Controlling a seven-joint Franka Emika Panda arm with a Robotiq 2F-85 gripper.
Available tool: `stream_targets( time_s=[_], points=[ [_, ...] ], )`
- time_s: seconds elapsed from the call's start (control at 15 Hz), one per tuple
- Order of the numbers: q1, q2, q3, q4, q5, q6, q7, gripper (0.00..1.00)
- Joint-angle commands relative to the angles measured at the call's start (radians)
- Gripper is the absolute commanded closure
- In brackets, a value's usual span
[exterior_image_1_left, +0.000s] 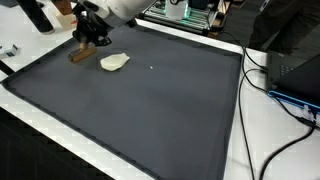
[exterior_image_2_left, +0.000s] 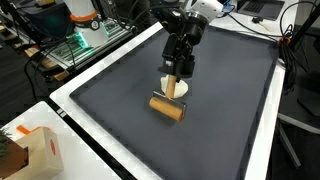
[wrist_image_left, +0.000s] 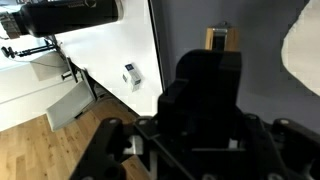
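a claw (exterior_image_2_left: 177, 70) is seen low over a dark mat (exterior_image_1_left: 170, 110), which is laid on a white table (exterior_image_2_left: 75, 100). two small things are found right by it: a brown roll (exterior_image_2_left: 167, 107) and a flat white piece (exterior_image_2_left: 178, 90). the roll is seen held up by its handle in the claw, and the white piece is seen lying on the mat, near one end of it. in an exterior view the claw (exterior_image_1_left: 94, 40) is shown just above and behind the brown roll (exterior_image_1_left: 80, 55). the white piece (exterior_image_1_left: 114, 62) is set next to the roll, with a small gap between them. in the wrist view the brown roll (wrist_image_left: 222, 38) is seen ahead of the claw, and only an edge of the white piece (wrist_image_left: 305, 55) is shown at the side.

the claw's fingers are closed on the roll's handle. they are partly hidden by the claw's own dark body, and the pictures are small. still, the roll's handle can be made out between them.

as far as can be judged, a part is done. the roll is lifted, and only the white piece is left flat on the mat. a grip on the roll is shown, so its picking up is thought to be done. a cardboard box (exterior_image_2_left: 35, 150) is seen off the mat, well apart from the claw.
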Motion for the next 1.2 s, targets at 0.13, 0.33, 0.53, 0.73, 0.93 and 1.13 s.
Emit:
stream_targets(
  time_s=[0.13,0.33,0.53,0.73,0.93,1.13],
  points=[
    [-0.016,-0.019,0.003,-0.013,-0.003,0.046,-0.045,0.75],
    [-0.018,-0.023,0.002,-0.015,0.003,0.05,-0.067,0.75],
    [-0.023,-0.028,0.005,-0.019,0.016,0.056,-0.097,0.75],
    [-0.025,-0.032,0.006,-0.021,0.025,0.058,-0.126,0.75],
    [-0.027,-0.037,0.007,-0.025,0.03,0.066,-0.155,0.75],
    [-0.026,-0.044,0.008,-0.028,0.032,0.075,-0.183,0.75]
  ],
)
